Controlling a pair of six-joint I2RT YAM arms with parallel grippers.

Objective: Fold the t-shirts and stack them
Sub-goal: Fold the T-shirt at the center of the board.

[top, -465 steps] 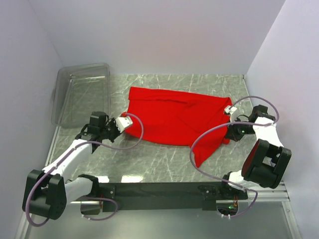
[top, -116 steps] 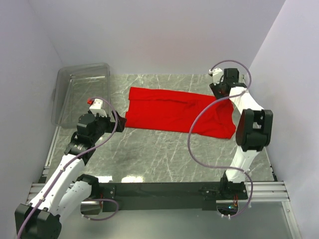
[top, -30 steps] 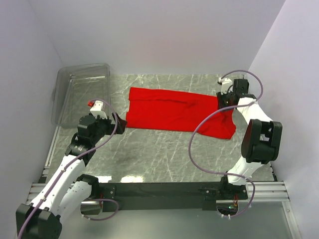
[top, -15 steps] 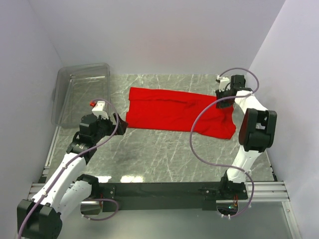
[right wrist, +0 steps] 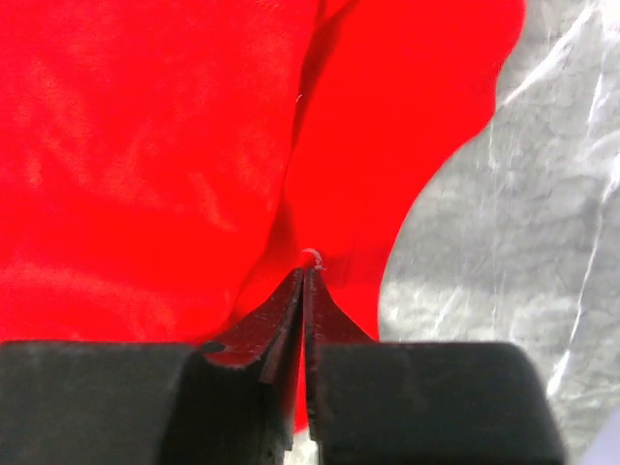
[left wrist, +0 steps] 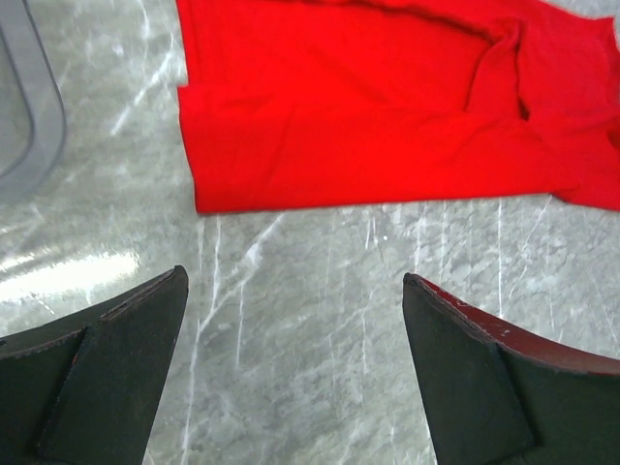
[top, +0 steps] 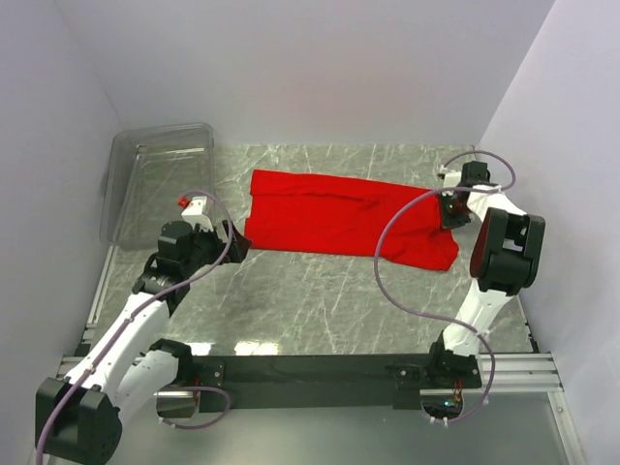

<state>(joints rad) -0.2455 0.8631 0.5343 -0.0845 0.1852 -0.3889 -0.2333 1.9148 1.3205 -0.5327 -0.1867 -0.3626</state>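
Red t-shirt (top: 339, 218) lies on the grey marbled tabletop (top: 310, 300), toward the far side and spread wide from left to right. It is roughly folded into a long band. Left edge is straight and doubled over. Right part sags toward the near side in a rounded flap, with creases running through the middle.

Left end effector (left wrist: 294, 281) hovers above bare tabletop just off the shirt's near-left corner, with its fingers spread wide apart. Nothing sits between them. Left wrist view shows the shirt's corner beyond the fingertips, clear of both, not touching.

Right end effector (top: 451, 211) is at the shirt's far-right end, low over the cloth. Right wrist view shows the two fingers pressed together with no fabric caught between the tips. Cloth lies beneath the fingertips. Beside it the shirt's edge curves away, with bare tabletop showing to the right.

Clear plastic bin (top: 160, 179) sits at the far-left corner of the tabletop, apart from the shirt. Its rounded corner shows at the left edge of the left wrist view. Purple cable (top: 387, 271) loops from the right arm over the shirt's right part.
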